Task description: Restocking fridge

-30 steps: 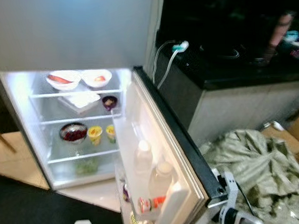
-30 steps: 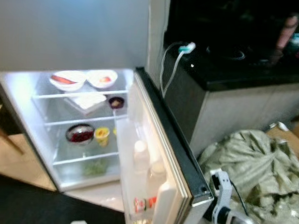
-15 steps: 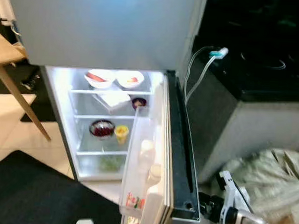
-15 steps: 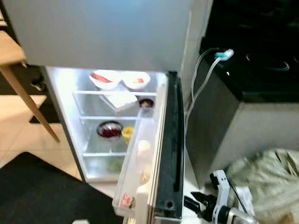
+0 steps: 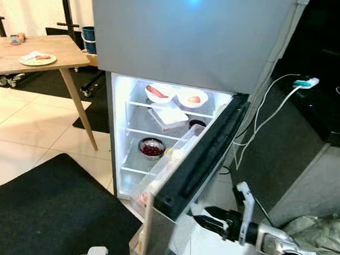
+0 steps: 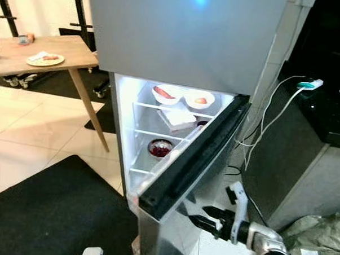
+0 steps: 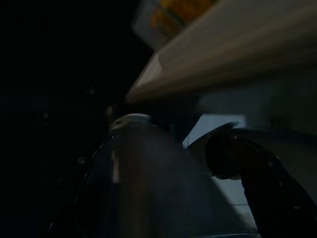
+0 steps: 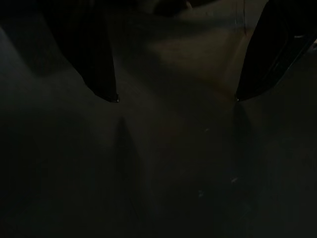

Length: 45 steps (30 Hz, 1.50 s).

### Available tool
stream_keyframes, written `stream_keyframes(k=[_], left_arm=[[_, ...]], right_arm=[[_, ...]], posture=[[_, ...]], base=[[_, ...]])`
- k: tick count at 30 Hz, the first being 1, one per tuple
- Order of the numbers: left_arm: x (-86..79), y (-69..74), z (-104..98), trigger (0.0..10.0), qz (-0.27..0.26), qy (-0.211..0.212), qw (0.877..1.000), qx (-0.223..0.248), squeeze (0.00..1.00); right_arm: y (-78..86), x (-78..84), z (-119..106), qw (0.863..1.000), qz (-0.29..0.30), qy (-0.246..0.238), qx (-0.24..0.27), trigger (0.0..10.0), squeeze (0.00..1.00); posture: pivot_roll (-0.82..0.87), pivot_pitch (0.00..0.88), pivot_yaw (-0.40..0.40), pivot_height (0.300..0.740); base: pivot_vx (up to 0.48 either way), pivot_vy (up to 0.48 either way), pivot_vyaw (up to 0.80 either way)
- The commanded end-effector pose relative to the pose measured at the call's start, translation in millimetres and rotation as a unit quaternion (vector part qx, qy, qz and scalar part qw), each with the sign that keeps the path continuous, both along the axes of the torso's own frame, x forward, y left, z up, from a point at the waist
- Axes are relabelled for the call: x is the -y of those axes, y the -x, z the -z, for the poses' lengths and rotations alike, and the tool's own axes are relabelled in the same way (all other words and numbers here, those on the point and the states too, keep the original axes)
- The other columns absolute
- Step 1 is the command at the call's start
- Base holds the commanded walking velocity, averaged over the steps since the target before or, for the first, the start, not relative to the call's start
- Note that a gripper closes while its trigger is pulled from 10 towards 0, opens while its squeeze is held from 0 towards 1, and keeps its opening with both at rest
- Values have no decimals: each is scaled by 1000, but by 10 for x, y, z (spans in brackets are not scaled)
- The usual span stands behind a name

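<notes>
Fridge (image 5: 124, 131) lit inside, its door (image 5: 200, 157) half shut; right gripper (image 5: 206, 220) near the door's outer face; table (image 5: 32, 54) far left.

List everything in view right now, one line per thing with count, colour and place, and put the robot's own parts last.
fridge: one, grey, centre, lower compartment lit.
fridge door: one, dark-edged, partly open, swung out in front of the shelves.
white bowls: two, holding reddish food, top shelf.
flat white container: one, second shelf.
dark bowl: one, red contents, third shelf.
wooden table: one, light brown, far left.
plate: one, pale, on the table.
black mat: one, floor at lower left.
white cable: one, with a teal-tipped plug, hanging off the black counter at right.
crumpled cloth: one, grey-green, lower right.
right end effector: one, black fingers open, behind the door's outer face.
</notes>
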<state>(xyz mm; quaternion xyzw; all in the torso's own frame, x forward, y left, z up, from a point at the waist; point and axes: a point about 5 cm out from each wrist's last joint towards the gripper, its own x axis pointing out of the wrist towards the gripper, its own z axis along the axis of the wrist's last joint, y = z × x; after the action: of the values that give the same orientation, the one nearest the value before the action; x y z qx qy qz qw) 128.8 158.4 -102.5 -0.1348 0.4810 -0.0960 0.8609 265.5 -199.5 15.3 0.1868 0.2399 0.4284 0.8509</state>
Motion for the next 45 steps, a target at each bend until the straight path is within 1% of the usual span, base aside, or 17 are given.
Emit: stream_keyframes(k=[1,9,16,19,21,23,25,26,27,28,29,30,33,36,40,42,45], left_arm=[[45,173,63,10000,9,2,999,-37,0],[46,174,64,10000,8,1,999,-38,0],[44,182,70,10000,7,-4,999,-42,0],[46,186,71,10000,7,-4,999,-42,0],[43,191,73,10000,6,-5,999,-43,0],[33,206,77,10000,6,-8,999,-45,0],[33,206,77,10000,6,-8,999,-45,0],[32,208,78,10000,6,-9,999,-46,0],[32,208,78,10000,6,-9,999,-46,0],[30,209,78,10000,5,-9,999,-46,0],[25,209,78,10000,4,-10,999,-46,0],[25,209,78,10000,4,-10,999,-46,0],[16,206,78,10000,2,-13,999,-45,0],[11,203,78,10000,-1,-15,999,-45,0],[21,209,81,10000,-2,-17,999,-48,0],[32,217,85,10000,-1,-18,999,-50,0],[42,221,87,10000,0,-17,999,-51,0]], right_arm=[[-51,-18,-60,1000,-11,5,18,10000,0],[-196,-211,-160,998,-22,18,57,10000,0],[-432,-622,-348,993,-40,30,110,10000,0],[-488,-708,-400,991,-38,35,122,10000,0],[-547,-776,-449,990,-28,42,133,10000,0],[-737,-983,-626,983,15,75,168,10000,0],[-737,-983,-626,983,15,75,168,10000,0],[-800,-1017,-680,977,36,101,182,10000,0],[-800,-1017,-680,977,36,101,182,10000,0],[-879,-1035,-749,969,64,133,197,10000,0],[-1020,-1017,-889,948,122,191,224,10000,0],[-1020,-1017,-889,948,122,191,224,10000,0],[-1180,-934,-1111,922,205,219,246,10000,0],[-1219,-864,-1166,910,241,226,250,10000,0],[-1100,-796,-904,919,217,247,218,10000,0],[-976,-757,-668,923,187,278,189,10000,0],[-808,-677,-390,920,159,324,156,10000,0]], posture=[[-72,0,-79,740],[-71,0,-80,740],[-67,0,-79,740],[-62,0,-82,740],[-60,0,-83,740],[-53,0,-84,740],[-53,0,-84,740],[-50,0,-84,740],[-50,0,-84,740],[-46,0,-86,740],[-45,0,-85,740],[-45,0,-85,740],[-43,0,-86,740],[-43,0,-90,740],[-44,0,-91,740],[-44,0,-91,740],[-48,0,-90,740]], base=[[0,0,631],[0,0,631],[0,0,629],[0,0,629],[0,0,625],[0,0,622],[0,0,619],[0,0,581],[0,0,581],[0,0,0],[0,0,0],[0,0,0],[0,0,0],[0,0,0],[0,0,0],[0,0,0],[0,0,0]])
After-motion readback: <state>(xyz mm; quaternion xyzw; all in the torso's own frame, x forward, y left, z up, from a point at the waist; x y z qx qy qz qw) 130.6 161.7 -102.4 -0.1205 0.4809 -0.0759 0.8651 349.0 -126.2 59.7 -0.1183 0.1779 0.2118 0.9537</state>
